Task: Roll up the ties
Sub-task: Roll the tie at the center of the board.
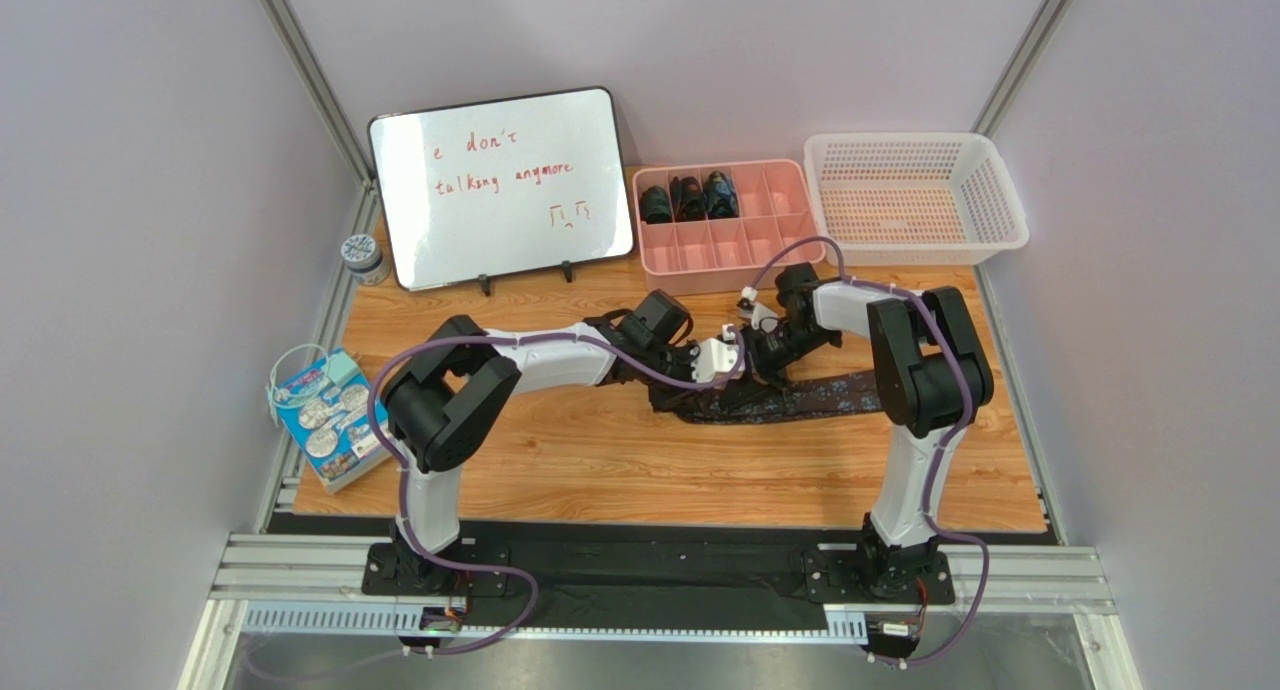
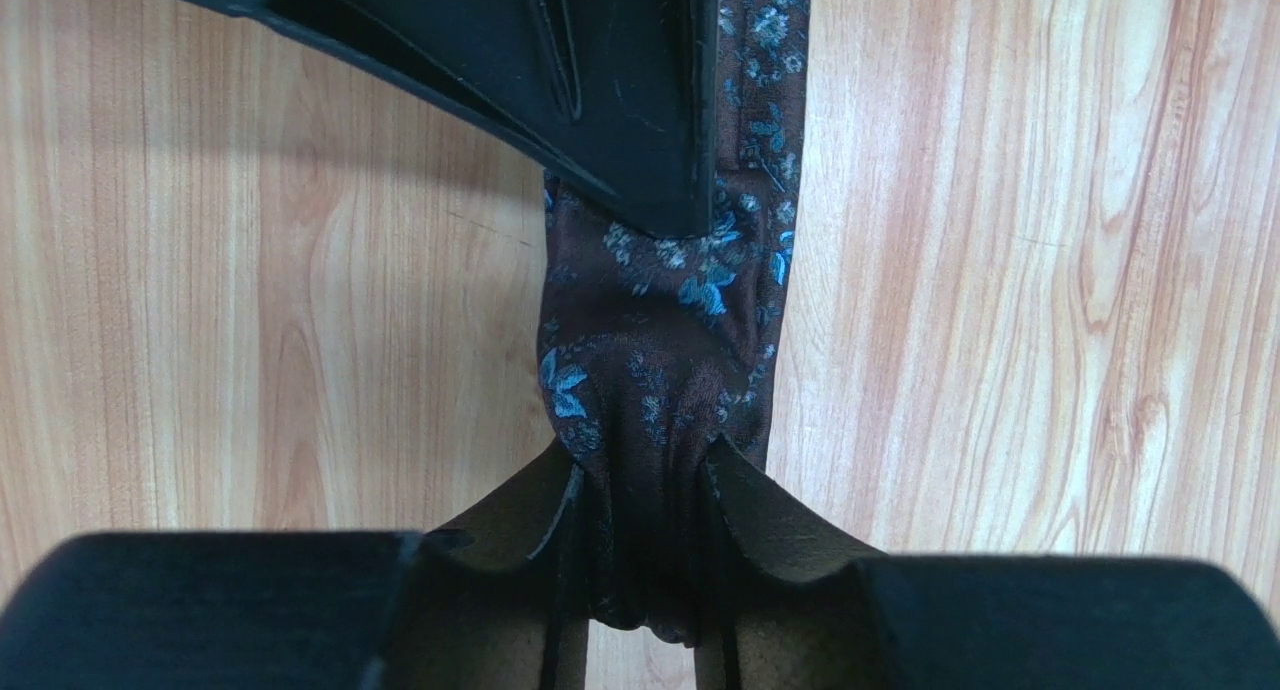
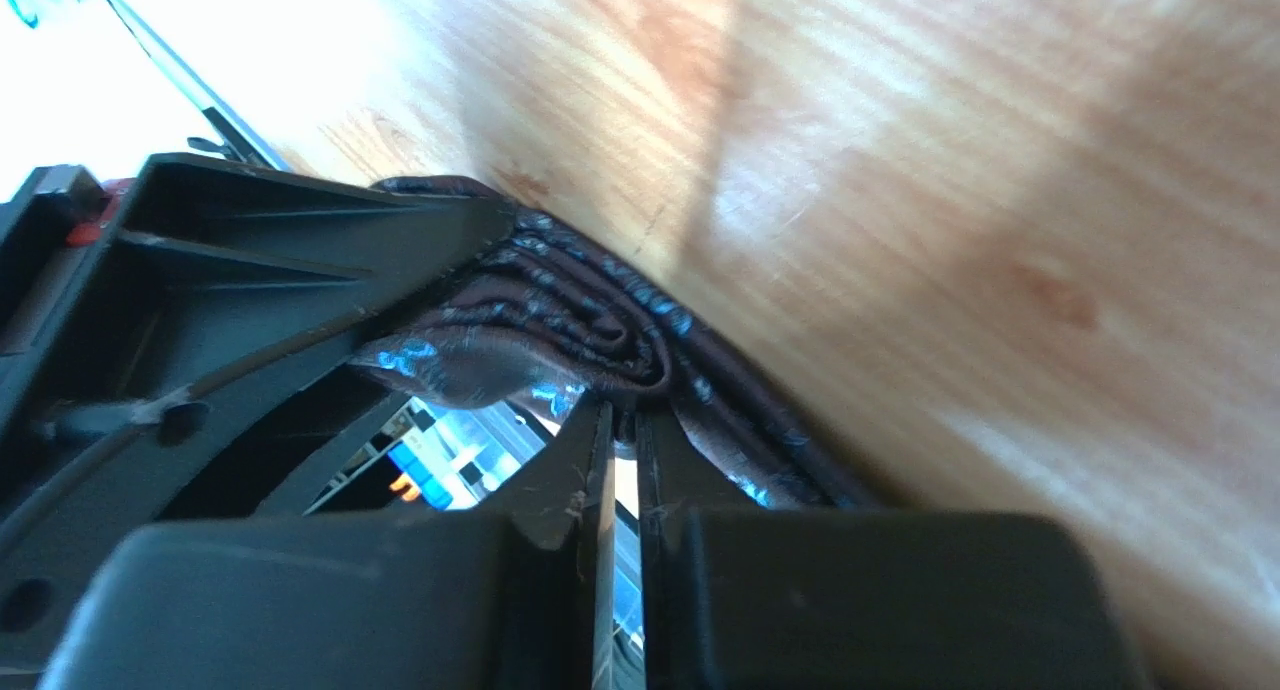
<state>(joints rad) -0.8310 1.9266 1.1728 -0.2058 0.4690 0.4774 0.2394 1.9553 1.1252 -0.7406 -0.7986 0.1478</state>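
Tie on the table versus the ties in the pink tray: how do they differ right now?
The tie on the table lies stretched out as a long strip; the ties in the pink tray are tight coils. The table tie is pinched by the left gripper, with the right gripper closed at its folded end; the tray ties sit untouched. Both are dark fabric.

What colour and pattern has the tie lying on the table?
The tie is dark brown with small blue flowers; the left wrist view shows it best.
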